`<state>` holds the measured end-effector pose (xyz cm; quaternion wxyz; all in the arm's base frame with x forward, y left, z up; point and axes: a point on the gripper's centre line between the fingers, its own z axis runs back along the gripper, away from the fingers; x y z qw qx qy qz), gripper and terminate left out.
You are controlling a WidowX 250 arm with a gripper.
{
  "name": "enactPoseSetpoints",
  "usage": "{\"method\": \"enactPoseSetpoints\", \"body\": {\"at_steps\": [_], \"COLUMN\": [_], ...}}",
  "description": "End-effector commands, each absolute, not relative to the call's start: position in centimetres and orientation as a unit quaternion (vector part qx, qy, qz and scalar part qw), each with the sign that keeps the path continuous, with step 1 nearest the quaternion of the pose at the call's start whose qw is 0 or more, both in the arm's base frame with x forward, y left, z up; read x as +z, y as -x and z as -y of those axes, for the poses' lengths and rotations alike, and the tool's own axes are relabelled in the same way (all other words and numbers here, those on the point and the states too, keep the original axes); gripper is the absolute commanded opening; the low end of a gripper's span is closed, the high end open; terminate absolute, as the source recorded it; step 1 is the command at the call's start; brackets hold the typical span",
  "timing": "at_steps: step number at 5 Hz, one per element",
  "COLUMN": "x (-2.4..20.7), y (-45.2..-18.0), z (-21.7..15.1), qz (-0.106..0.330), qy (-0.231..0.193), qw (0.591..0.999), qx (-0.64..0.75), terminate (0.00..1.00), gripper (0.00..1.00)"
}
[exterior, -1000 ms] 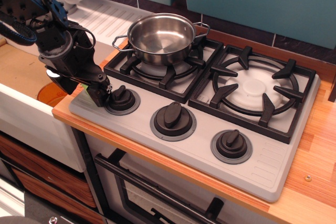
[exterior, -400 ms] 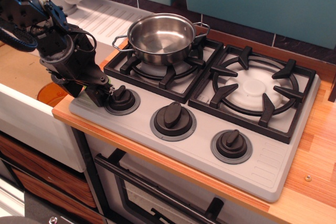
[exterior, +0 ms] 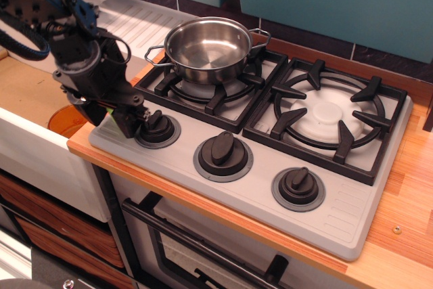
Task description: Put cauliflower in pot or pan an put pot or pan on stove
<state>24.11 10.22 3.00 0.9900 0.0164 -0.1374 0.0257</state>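
While the orange cup (exterior: 65,120) is partly seen at the far left below the worktop (exterior: 419,187) edge, the tool (exterior: 132,124) is lowered onto the stove's (exterior: 338,225) front left corner, just beside the leftmost knob (exterior: 157,126). Whether the tool is wide, narrow or closed on anything cannot be told, since its fingertips are dark and masked by the arm's body. The cauliflower cannot be made out with certainty; only a thin light-green sliver (exterior: 108,109) is glimpsed behind the tool, and it is judged that the vegetable probably lies there, hidden, so neither its long axis nor its heading can be read. To the right, the pot (exterior: 208,49) is seen resting upright on the left burner grate (exterior: 210,93), empty, its opening turned upward and its two wire handles lined up roughly left to right across the picture. The right burner (exterior: 330,116) is bare. Placement of the pot on the stove appears already satisfied, so loading the vegetable is judged to be what remains. A grasp may be missed because the soft toy is crowded against the knob, and the knob may be pinched or turned instead. If the toy is carried low, the pot's near handle or rim may be struck and the pot pushed off its grate.
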Motion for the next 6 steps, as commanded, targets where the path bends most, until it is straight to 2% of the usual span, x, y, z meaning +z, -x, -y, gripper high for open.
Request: {"method": "enactPoseSetpoints", "body": {"at_steps": [1, 2, 3, 6], "x": [9.2, 12.1, 13.6, 12.9], "y": [-24.5, -24.8, -25.8, -31.3], "z": [-10.2, -10.2, -10.0, -9.5], "qz": [0.122, 0.099, 0.087, 0.097], "qy": [-0.046, -0.057, -0.061, -0.057], "qw": [0.991, 0.993, 0.993, 0.992], "qx": [0.031, 0.036, 0.042, 0.049], "terminate": [0.00, 0.00, 0.00, 0.00], "gripper": [0.00, 0.00, 0.00, 0.00]}}
